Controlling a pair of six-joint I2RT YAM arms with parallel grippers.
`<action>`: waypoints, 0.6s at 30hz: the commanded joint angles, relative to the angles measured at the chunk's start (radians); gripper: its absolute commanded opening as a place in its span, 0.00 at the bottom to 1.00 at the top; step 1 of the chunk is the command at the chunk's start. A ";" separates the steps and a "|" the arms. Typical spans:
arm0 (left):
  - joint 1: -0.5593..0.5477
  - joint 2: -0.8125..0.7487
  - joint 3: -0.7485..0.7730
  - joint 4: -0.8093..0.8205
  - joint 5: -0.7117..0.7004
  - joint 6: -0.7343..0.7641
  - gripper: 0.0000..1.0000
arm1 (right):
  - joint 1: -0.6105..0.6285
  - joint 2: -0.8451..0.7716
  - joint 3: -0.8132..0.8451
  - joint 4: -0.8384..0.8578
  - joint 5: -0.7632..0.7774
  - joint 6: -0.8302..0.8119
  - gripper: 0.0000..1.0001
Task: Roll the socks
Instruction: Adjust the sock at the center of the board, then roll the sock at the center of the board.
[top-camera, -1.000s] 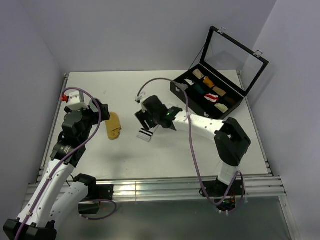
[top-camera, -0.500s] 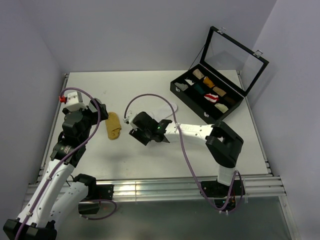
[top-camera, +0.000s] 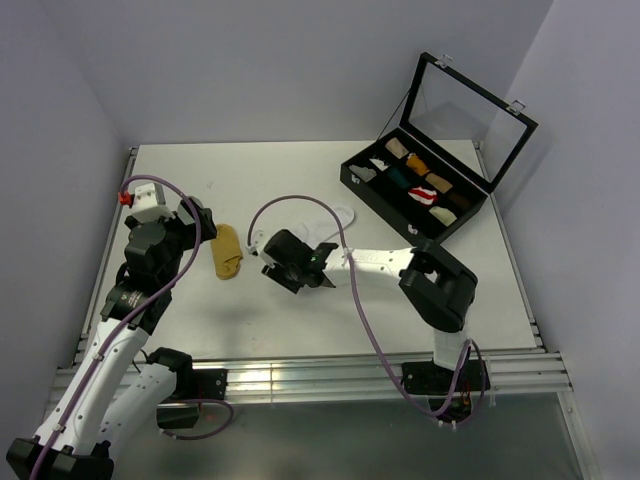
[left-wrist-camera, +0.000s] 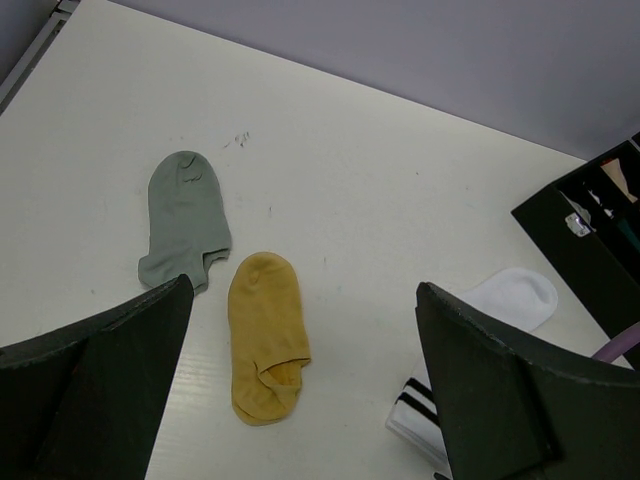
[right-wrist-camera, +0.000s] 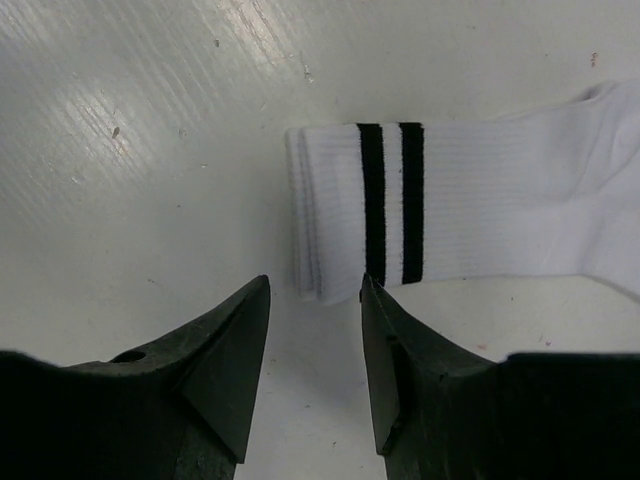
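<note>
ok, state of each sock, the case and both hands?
grey sock: flat, unrolled
mustard sock: flat, unrolled
white striped sock: flat, unrolled, cuff end at the right hand's fingertips
case: lid open
left hand: open, empty
right hand: open, nothing gripped

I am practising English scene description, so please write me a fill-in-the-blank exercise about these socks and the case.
The white sock has ___ black stripes on its cuff.
In the left wrist view, the mustard-yellow sock lies right of the ___ sock.
The black case has its glass lid ___.
Missing words: two; grey; open.
</note>
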 joint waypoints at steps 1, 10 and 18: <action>-0.003 -0.001 0.003 0.026 0.003 -0.002 0.99 | 0.009 0.026 -0.003 0.031 0.016 -0.023 0.49; -0.003 0.001 0.006 0.026 0.020 -0.002 1.00 | 0.008 0.061 0.003 0.045 0.023 -0.035 0.52; -0.003 0.002 0.006 0.026 0.031 -0.001 0.99 | 0.008 0.087 0.008 0.042 0.019 -0.046 0.52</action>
